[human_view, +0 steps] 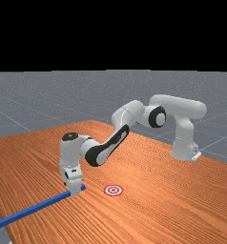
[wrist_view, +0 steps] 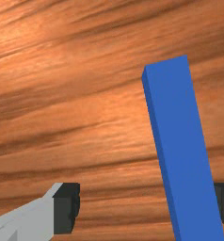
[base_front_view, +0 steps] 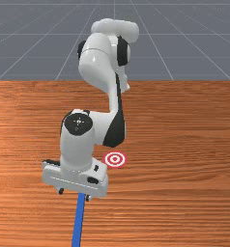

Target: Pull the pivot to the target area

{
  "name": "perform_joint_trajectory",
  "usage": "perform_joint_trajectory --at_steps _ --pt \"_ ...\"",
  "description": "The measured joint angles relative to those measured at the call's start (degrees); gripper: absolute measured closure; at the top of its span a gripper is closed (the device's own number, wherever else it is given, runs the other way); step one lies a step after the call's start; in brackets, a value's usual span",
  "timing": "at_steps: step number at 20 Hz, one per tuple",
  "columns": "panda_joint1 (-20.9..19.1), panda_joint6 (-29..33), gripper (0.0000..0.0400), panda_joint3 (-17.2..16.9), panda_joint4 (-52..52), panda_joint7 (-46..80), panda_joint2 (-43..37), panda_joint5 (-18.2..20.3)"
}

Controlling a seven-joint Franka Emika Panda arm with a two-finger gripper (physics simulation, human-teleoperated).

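Long blue rectangular bar (human_view: 34, 208): passes between the dark-tipped jaws (base_front_view: 75, 195)
Jaws: wide open, gripping nothing
Round red-and-white target (base_front_view: 115, 159): on orange-brown wooden tabletop (base_front_view: 184, 193), apart from bar

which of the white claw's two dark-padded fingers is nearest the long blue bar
The finger on the front view's right: it stands right beside the bar, while the other finger is across a gap.

In the wrist view, glare brightens the table (wrist_view: 27, 40) patchily.

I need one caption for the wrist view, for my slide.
Open gripper over the wooden table, a blue bar between its fingers, much closer to one.
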Motion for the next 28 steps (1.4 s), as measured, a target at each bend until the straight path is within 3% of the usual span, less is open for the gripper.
perform_joint_trajectory --at_steps 1,2,11,12,13,14,16,19,20,21,22,24,25,26,27,28 --pt "-0.94 -1.0 0.0007 1.99 2.08 -2.08 1.15 1.89" --pt "0.4 -1.08 0.0004 -0.23 4.61 -0.24 2.6 0.11" --pt "-0.53 -1.01 0.0 1.38 3.64 -1.62 2.0 1.44" --pt "-7.48 14.03 0.0136 9.36 -23.91 -28.41 -11.7 -5.66" --pt "-3.06 13.34 0.0237 1.85 -23.23 -0.48 -13.43 -0.19" --pt "-3.11 13.47 0.0301 1.75 -22.82 -0.36 -13.3 -0.23" --pt "-3.43 15.08 0.0363 1.96 -23.96 -1.24 -13.65 -0.47" --pt "-3.37 13.93 0.0392 2.0 -22.96 -1.73 -13.09 -0.49" --pt "-3.61 13.72 0.0238 2.42 -22.81 -1.79 -12.99 0.02" --pt "-3.64 13.67 0.0145 2.5 -22.82 -1.86 -13.01 0.08" --pt "-3.75 14.13 0.0088 2.67 -23.63 -4.15 -13.51 -0.77" --pt "-4.36 14.06 0.0032 3.57 -24.72 -7.54 -14.66 -1.19" --pt "-6.8 14.07 0.0013 7.34 -25.72 -22.04 -15.29 -2.81" --pt "-7.9 13.22 0.0001 9.07 -26.06 -28.86 -15.97 -3.44" --pt "-7.85 13.16 0.0 8.85 -26.69 -27.92 -17.02 -3.32" --pt "-8.98 12.37 0.0 11.15 -26.38 -37.81 -16.88 -4.52"
